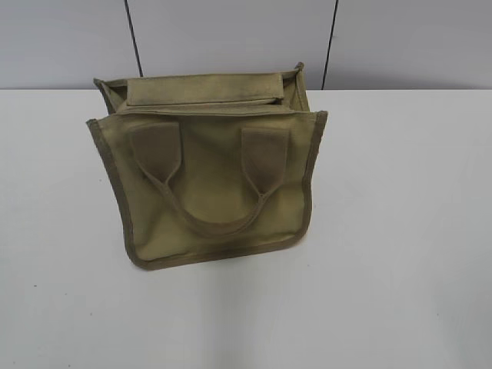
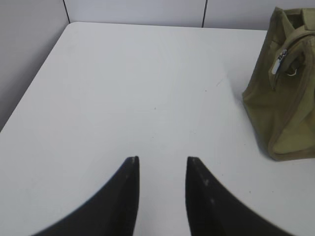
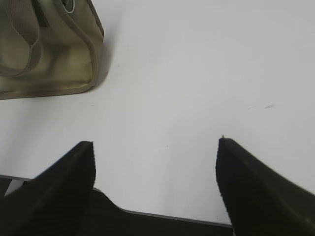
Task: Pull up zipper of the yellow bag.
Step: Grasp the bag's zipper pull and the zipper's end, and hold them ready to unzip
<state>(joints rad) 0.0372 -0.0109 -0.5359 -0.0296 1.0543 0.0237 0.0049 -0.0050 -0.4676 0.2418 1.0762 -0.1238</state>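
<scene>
The yellow bag (image 1: 207, 177) stands in the middle of the white table (image 1: 400, 231), its front with two looped handles facing the camera. It also shows at the right edge of the left wrist view (image 2: 285, 88) and at the top left of the right wrist view (image 3: 44, 44). The zipper's silvery pull (image 2: 278, 62) hangs on the bag's end in the left wrist view. My left gripper (image 2: 162, 160) is open and empty over bare table, well left of the bag. My right gripper (image 3: 155, 142) is wide open and empty near the table's front edge, right of the bag. Neither gripper shows in the exterior view.
A grey panelled wall (image 1: 231, 38) stands behind the table. The table's front edge (image 3: 167, 216) runs just under my right gripper. The table's left edge (image 2: 29, 88) shows in the left wrist view.
</scene>
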